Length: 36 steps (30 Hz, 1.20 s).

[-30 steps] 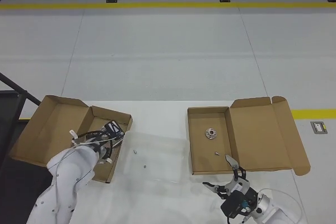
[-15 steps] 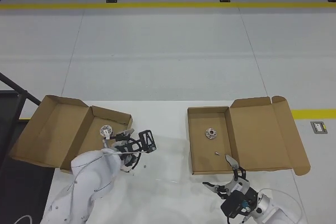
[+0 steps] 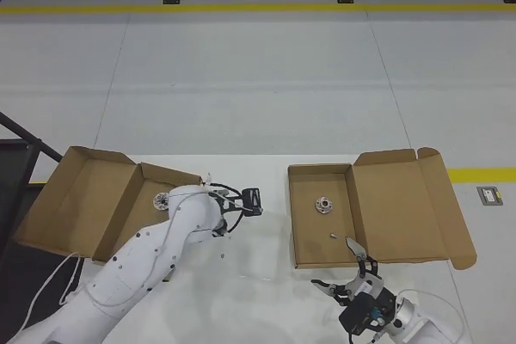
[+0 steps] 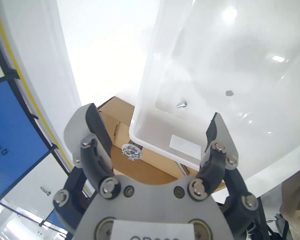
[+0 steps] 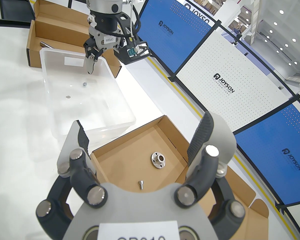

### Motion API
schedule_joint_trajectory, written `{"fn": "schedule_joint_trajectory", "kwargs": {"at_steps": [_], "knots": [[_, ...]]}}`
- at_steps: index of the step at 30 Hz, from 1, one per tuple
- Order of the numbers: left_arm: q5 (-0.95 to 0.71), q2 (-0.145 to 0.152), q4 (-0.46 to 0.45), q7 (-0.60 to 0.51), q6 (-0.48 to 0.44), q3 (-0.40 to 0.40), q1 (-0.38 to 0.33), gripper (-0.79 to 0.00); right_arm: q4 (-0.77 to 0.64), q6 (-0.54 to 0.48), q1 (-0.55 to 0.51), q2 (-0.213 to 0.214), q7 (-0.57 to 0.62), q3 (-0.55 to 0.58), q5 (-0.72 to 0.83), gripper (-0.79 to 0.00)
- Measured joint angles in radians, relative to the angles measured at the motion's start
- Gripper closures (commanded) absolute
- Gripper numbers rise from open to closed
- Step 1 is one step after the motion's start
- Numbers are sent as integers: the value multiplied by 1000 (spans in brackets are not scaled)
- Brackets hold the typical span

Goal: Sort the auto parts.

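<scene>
Your left jaws stand wide open with nothing between them, hanging over the end of the clear plastic bin (image 5: 102, 106) nearest the left brown cardboard box (image 3: 112, 202). Beneath them on the bin floor lies a small silver bolt (image 4: 181, 104), with a small flat grey disc (image 4: 229, 93) farther off. Past the bin's rim, on the side away from your right jaws, a toothed silver gear plate (image 4: 131, 151) sits in that box. Your right jaws are spread wide and empty, touching nothing. Ahead of them, in the right open cardboard box (image 5: 125, 158), lie a round silver flange (image 5: 157, 159) and a short silver pin (image 5: 140, 184).
</scene>
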Motion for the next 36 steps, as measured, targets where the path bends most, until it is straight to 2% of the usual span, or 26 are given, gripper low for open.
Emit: {"fn": "schedule_joint_trajectory", "kwargs": {"at_steps": [7,10,13,18,20,24,32,34,36], "knots": [[22,0,-3,0,1,-4,5,-785,0,0,0,0,0,0,0,-785],[42,8,-22,46,8,-21,30,-785,0,0,0,0,0,0,0,-785],[56,27,-58,94,-38,-60,65,-785,0,0,0,0,0,0,0,-785],[107,70,-120,105,-107,-107,131,-785,0,0,0,0,0,0,0,-785],[122,87,-121,121,-122,-104,145,-690,0,0,0,0,0,0,0,-785],[132,111,-85,155,-155,-67,129,-625,0,0,0,0,0,0,0,-785],[110,128,-20,167,-167,58,49,-486,0,0,0,0,0,0,0,-785],[100,130,-3,171,-171,89,28,-542,0,0,0,0,0,0,0,-785],[85,131,17,167,-167,124,5,-443,0,0,0,0,0,0,0,-785]]}}
